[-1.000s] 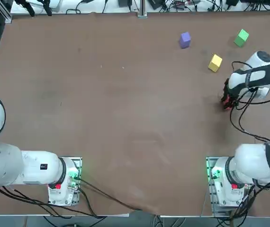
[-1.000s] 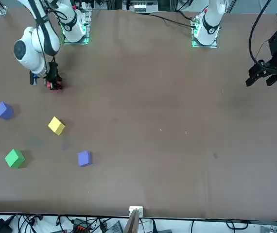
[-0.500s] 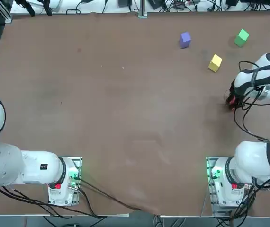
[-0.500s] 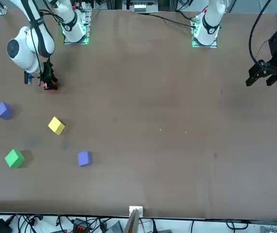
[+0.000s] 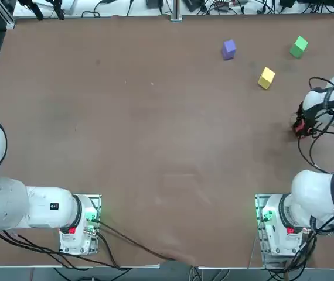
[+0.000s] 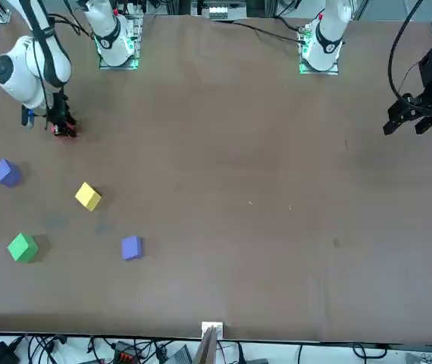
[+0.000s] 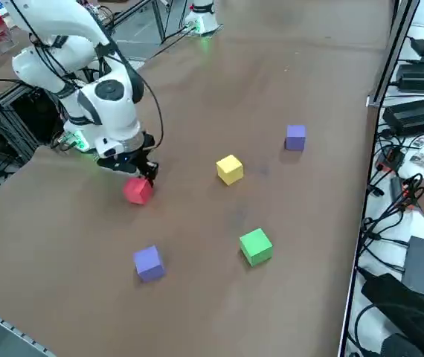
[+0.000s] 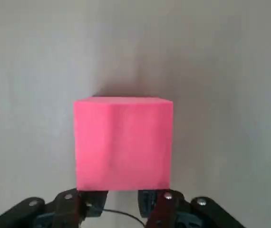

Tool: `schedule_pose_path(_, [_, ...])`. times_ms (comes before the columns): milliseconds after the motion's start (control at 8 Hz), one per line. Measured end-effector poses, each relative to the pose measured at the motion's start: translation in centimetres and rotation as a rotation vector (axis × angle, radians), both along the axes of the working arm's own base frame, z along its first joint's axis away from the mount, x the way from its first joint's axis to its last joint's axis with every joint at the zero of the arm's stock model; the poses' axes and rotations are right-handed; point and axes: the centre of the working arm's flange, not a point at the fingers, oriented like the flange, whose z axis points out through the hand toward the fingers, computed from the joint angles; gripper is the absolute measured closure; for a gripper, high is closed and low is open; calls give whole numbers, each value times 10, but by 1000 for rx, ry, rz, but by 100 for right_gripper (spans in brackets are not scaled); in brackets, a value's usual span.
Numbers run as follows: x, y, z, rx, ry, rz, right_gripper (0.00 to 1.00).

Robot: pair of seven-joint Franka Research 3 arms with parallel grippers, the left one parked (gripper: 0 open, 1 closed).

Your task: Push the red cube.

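Observation:
The red cube (image 8: 122,142) lies flat on the brown table near its right side. My right gripper (image 8: 122,198) stands low on the table right behind it, partly open, fingertips against the cube's near face and not around it. From the right side, the red cube (image 7: 138,190) sits just in front of the gripper (image 7: 146,175), toward the table's right edge. From overhead the arm's wrist covers most of the red cube (image 5: 298,127); only a red sliver shows beside the gripper (image 5: 302,123). In the front view the red cube (image 6: 65,132) is under the gripper (image 6: 58,124).
A yellow cube (image 5: 266,77), a green cube (image 5: 299,47) and a blue-purple cube (image 5: 229,49) lie farther out on the table. Another blue-purple cube (image 7: 148,262) lies close to the right edge, beyond the red cube. Cables run along the table's far edge (image 5: 173,16).
My right gripper has slid toward the table's right edge, and the red cube has moved that way in front of it. The other cubes have stayed put.

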Motion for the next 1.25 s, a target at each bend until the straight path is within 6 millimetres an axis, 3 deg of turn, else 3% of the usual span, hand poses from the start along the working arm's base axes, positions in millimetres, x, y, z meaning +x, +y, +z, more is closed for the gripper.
schedule_pose_path(1250, [-15,-116,-9,-102,22,48,59])
